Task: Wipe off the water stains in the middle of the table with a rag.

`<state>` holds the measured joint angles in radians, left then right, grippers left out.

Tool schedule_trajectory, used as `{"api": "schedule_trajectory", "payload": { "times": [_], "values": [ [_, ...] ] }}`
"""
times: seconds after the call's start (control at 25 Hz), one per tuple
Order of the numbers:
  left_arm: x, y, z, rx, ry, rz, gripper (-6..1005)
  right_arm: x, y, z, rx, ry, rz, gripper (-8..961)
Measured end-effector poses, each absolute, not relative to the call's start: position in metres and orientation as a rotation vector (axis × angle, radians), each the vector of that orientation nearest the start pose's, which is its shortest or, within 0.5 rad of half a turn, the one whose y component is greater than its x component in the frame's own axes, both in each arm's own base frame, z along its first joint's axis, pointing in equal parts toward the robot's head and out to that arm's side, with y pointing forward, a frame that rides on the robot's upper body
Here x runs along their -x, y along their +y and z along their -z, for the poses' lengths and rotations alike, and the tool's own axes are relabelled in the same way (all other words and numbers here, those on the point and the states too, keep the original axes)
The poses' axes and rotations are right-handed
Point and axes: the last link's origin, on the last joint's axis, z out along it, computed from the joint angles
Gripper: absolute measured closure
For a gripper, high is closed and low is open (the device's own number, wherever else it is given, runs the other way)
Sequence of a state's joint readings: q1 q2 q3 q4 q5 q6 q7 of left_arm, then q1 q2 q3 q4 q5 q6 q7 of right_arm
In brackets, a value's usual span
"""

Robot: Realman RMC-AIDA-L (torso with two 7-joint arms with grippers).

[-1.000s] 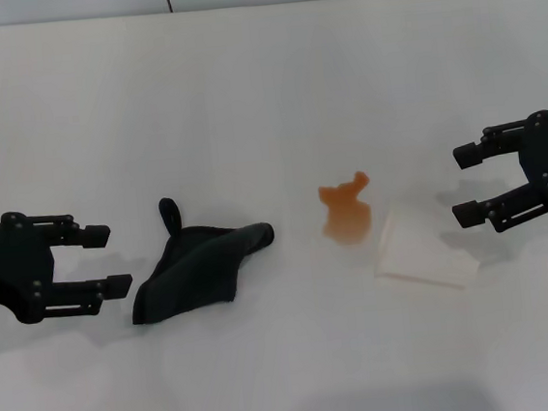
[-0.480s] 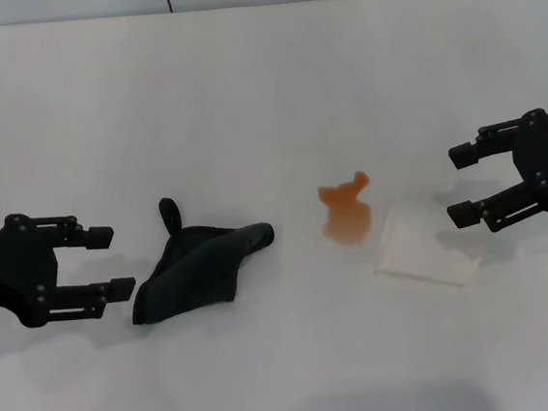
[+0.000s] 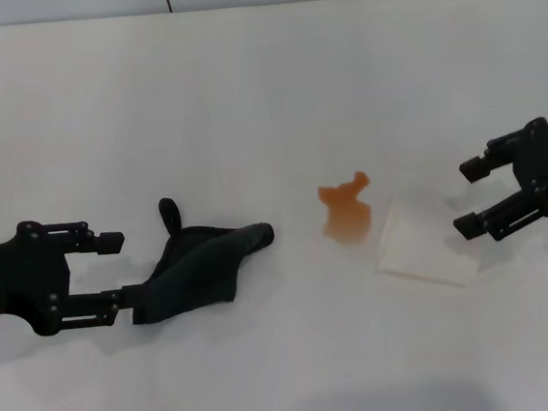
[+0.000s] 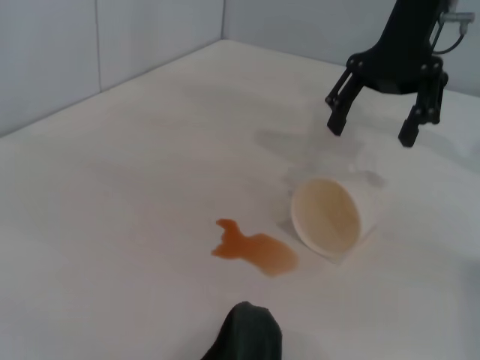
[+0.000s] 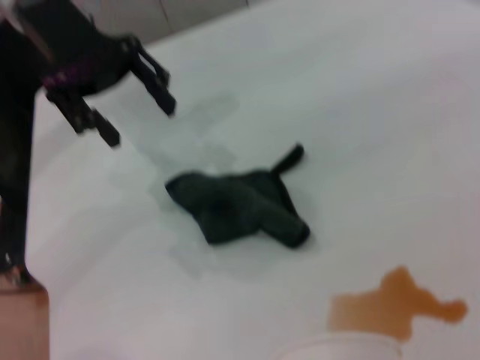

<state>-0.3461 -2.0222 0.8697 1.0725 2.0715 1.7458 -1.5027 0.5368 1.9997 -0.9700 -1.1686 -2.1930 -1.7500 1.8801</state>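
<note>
Left end effector [image 3: 115,271] hovering open at near left, lower finger above near-left edge of rag [image 3: 198,270]. Rag lying flat on white counter [image 3: 263,90], left of center. Water stains [image 3: 345,210] sitting mid-counter, apart from rag. Tipped cup [image 3: 421,249] lying just right of stains. Right end effector [image 3: 469,196] hanging open at right, near cup.

A bare test lab: a plain white worktop [image 3: 262,80] backed by pale grey panel walls [image 4: 112,45].
</note>
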Motion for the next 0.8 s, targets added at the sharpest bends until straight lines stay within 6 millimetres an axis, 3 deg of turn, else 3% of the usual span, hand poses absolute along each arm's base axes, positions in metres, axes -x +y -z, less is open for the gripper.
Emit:
{"api": "schedule_trajectory", "payload": {
  "times": [0.52,0.8],
  "values": [
    [0.276,0.288,-0.050,2.891,-0.471,0.349,298,-0.191,0.344,-0.032,2.893,0.890,0.238,89],
    [0.273,0.289,-0.049,2.886,-0.454,0.375,298,-0.181,0.350,-0.015,2.812,0.837,0.490,91]
  ]
}}
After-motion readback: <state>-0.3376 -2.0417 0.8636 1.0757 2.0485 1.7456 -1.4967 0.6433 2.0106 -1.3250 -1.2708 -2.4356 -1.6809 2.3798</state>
